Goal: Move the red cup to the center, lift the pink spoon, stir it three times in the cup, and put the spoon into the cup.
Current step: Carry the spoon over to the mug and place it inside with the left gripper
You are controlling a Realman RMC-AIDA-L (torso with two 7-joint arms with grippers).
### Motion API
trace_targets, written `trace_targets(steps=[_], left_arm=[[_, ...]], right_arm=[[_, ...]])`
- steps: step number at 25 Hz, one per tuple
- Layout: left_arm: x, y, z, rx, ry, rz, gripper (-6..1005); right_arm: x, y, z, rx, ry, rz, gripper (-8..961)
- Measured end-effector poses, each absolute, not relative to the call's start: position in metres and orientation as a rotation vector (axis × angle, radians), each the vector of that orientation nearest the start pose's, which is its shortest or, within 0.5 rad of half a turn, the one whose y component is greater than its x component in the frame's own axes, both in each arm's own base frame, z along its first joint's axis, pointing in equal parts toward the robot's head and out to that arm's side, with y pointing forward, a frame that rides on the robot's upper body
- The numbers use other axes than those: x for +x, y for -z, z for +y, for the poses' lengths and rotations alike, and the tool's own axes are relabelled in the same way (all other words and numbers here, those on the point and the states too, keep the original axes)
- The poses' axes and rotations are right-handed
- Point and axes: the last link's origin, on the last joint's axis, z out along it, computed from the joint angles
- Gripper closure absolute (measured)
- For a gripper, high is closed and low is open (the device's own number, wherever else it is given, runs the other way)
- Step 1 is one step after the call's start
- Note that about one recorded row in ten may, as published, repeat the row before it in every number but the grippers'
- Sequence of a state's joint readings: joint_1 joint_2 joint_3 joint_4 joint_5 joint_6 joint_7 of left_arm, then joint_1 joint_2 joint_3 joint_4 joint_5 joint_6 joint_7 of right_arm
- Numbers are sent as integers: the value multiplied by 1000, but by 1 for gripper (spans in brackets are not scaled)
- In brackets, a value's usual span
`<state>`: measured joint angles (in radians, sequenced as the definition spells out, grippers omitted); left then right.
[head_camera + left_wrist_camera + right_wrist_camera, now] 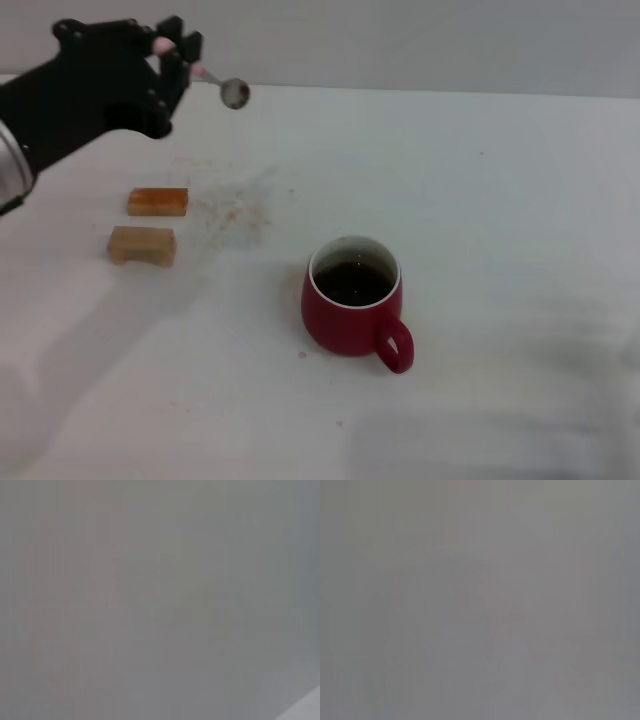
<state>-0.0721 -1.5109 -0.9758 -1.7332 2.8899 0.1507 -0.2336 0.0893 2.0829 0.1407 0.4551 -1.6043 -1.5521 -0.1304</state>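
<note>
The red cup [354, 310] stands near the middle of the white table in the head view, its handle pointing toward the front right and dark liquid inside. High at the far left, my left gripper [178, 50] is shut on the pink spoon [222, 84]; the pale pink handle sits between the fingers and the grey bowl sticks out to the right, well above the table and far from the cup. My right gripper is out of view. Both wrist views show only a plain grey surface.
Two tan wooden blocks [157, 202] [142, 245] lie at the left of the table, under the raised left arm. Orange-brown specks [232, 208] are scattered on the table between the blocks and the cup.
</note>
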Motion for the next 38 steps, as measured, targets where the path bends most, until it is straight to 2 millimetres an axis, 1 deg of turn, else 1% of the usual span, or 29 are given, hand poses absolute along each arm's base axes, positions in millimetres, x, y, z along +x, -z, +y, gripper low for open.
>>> trace_targets(steps=[4, 7, 17, 22, 25, 27, 38], left_arm=[[-157, -54, 294, -2192, 580, -231, 855], [-151, -51, 290, -2208, 582, -214, 855], [-148, -59, 283, -2235, 585, -161, 855], [-147, -64, 276, -2263, 649, -159, 855], [-148, -61, 273, -2278, 663, -179, 855], [-148, -56, 269, -2293, 665, -187, 855], [-140, -37, 255, -2366, 688, -196, 855]], right_arm=[[349, 34, 181, -1329, -651, 606, 954], [357, 28, 176, -1288, -620, 609, 953], [359, 27, 171, -1277, -610, 610, 953], [360, 27, 168, -1274, -605, 613, 953], [361, 26, 166, -1267, -598, 615, 954], [363, 25, 165, -1261, -592, 616, 954], [373, 16, 160, -1194, -549, 623, 953]])
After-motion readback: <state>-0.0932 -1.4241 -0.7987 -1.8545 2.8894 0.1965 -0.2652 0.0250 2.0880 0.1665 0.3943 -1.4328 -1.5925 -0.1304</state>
